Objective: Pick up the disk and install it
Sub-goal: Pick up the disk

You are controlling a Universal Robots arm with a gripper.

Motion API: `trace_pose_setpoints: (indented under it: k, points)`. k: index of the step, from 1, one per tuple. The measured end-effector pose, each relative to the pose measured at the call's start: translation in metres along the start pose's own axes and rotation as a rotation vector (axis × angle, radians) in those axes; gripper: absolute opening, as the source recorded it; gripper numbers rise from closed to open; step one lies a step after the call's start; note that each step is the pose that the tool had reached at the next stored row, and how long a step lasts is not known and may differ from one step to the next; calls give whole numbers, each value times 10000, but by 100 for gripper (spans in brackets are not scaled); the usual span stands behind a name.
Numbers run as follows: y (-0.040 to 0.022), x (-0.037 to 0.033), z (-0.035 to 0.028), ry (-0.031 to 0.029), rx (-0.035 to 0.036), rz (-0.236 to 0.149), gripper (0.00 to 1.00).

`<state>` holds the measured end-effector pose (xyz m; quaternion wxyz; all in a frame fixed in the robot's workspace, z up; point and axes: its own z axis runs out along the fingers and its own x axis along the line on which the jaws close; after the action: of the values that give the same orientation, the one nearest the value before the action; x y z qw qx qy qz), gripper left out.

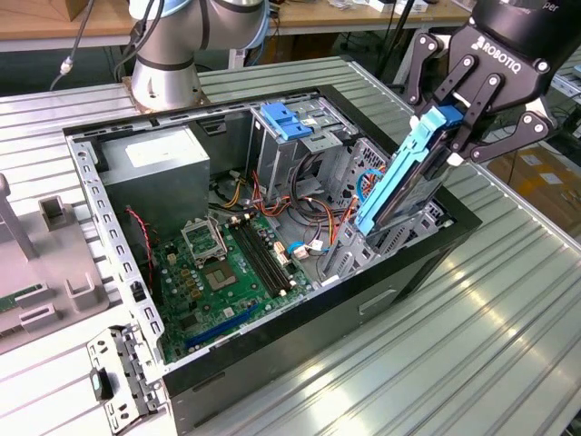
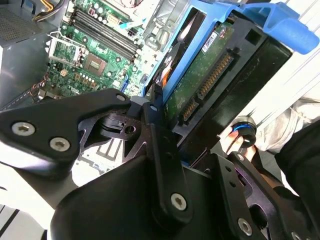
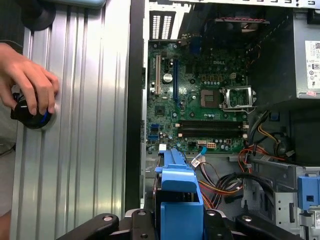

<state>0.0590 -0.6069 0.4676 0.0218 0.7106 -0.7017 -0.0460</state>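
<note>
The disk point(image 1: 399, 186) is a grey drive in a bright blue carrier. It hangs steeply tilted, its lower end down inside the open computer case point(image 1: 272, 331) at the exterior view's right, beside a metal bay. My gripper point(image 1: 451, 127) is shut on its upper end, with black fingers on both sides of the blue rails. In the second wrist view the disk's green circuit board point(image 2: 200, 80) faces the camera, next to a black finger point(image 2: 157, 135). The blue carrier end point(image 3: 180, 200) appears below the motherboard in the first wrist view.
Inside the case lie a green motherboard point(image 1: 227, 272), a grey power-supply box point(image 1: 154, 173), orange and black cables point(image 1: 313, 213) and a drive cage with a light-blue latch point(image 1: 286, 118). A person's hand point(image 3: 30, 85) rests on a black knob point(image 3: 27, 117) on the ribbed table.
</note>
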Motion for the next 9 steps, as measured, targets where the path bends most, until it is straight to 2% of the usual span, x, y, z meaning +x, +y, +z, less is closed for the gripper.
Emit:
trace_pose_setpoints:
  k: [5, 9]
  points:
    - [-161, 17, -12, 2, -30, -2, 36]
    - [-227, 25, -17, 1, -39, -2, 36]
